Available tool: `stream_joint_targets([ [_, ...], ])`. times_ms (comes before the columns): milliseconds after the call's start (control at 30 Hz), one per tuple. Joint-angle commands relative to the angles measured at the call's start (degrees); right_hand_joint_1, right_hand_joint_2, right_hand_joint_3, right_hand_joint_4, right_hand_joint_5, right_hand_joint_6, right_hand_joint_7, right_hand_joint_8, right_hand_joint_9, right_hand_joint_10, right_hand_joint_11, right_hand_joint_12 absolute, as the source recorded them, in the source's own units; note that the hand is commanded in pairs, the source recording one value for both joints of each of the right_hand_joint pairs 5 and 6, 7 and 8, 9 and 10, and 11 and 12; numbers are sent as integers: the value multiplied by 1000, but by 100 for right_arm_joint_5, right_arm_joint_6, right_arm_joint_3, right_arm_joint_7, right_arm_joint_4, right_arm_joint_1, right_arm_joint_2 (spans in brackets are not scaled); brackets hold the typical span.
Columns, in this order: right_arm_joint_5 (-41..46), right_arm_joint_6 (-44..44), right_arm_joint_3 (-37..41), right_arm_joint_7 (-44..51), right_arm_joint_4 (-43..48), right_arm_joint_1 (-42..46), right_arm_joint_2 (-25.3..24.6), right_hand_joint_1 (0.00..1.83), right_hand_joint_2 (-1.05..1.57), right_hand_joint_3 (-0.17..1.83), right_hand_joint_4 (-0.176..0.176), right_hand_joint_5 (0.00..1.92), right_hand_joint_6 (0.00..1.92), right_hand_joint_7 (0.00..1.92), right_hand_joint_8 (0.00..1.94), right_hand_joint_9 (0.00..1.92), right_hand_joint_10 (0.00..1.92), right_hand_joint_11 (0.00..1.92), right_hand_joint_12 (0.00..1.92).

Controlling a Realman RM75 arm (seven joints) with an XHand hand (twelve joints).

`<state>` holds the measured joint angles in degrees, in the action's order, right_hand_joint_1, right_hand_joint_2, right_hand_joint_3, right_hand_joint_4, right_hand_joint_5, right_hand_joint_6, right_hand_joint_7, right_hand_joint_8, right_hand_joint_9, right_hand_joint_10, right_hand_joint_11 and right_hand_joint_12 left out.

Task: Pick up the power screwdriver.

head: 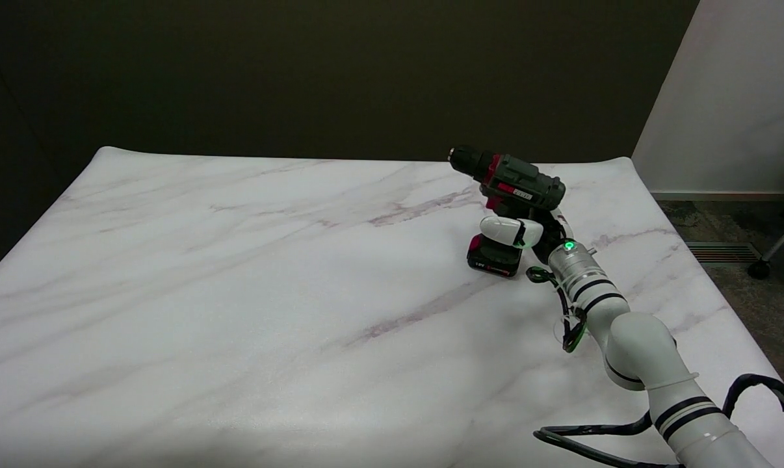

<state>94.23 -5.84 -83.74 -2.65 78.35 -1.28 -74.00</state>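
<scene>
Screwdriver (509,188) looks heavy and hard; right hand (519,233) has its open fingers around the handle, the best spot.

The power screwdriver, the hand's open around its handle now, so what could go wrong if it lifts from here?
1. The right hand is open around the power screwdriver low on the handle, under the heavy motor body, so the tool may tip forward, chuck down, once lifted.
2. The battery base looks to rest on the marble table; a loose grip could let it slip back down and topple.
3. Only one finger is plainly visible across the handle, so how firm the hold will be cannot be judged.
</scene>
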Motion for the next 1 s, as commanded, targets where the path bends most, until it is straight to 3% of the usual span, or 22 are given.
stream_joint_targets([
  [33,0,22,-21,16,-52,-58,-77,999,-414,472,-106,237,237,308,308,92,92,190,190],
  [500,0,22,-53,-8,-75,-82,-77,1006,-342,454,-84,237,237,360,360,145,145,331,331],
  [1000,0,22,-61,-16,-98,-122,-77,1044,-176,444,-84,239,239,484,484,301,301,541,541],
])
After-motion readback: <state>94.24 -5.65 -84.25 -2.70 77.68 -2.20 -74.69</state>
